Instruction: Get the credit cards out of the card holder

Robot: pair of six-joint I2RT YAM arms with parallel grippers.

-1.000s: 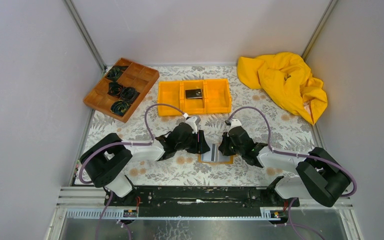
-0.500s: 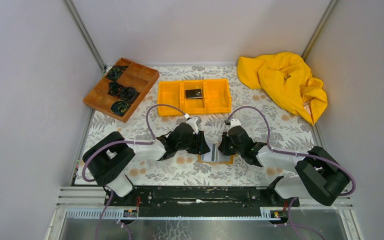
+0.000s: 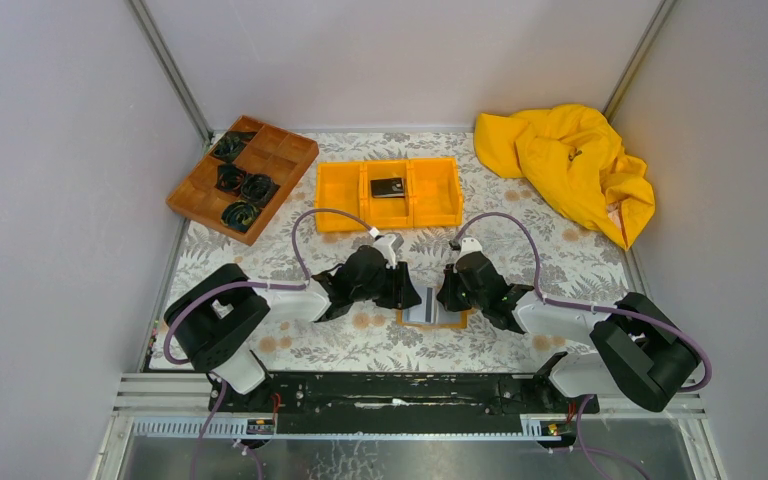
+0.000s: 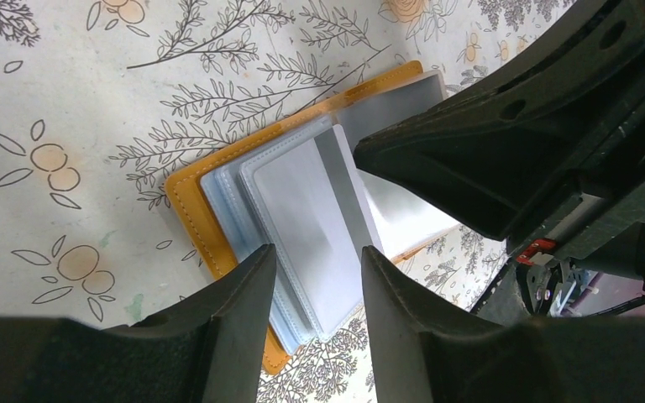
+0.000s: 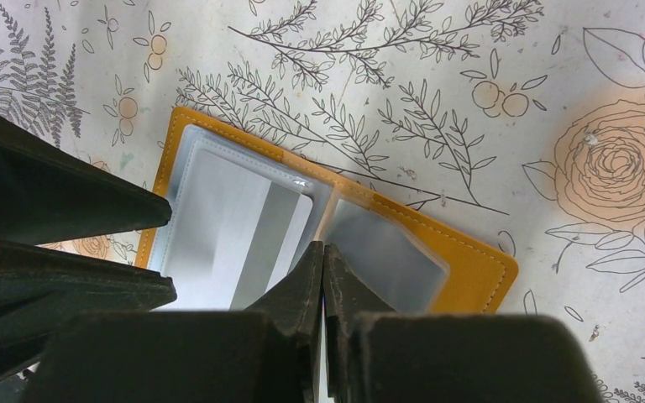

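Top external, left to right: a wooden tray [image 3: 243,172] of dark coils, an orange bin [image 3: 340,195] with a black card [image 3: 387,187] in its middle compartment, a crumpled yellow cloth [image 3: 568,167] — all well apart from the card holder [image 3: 432,313], lying open between the left gripper [image 3: 415,298] and the right gripper [image 3: 445,297], whose bodies hide its sides. The left one's fingers stand apart over a pale card [image 4: 302,201] in a sleeve; the right one's are pressed together at the fold.
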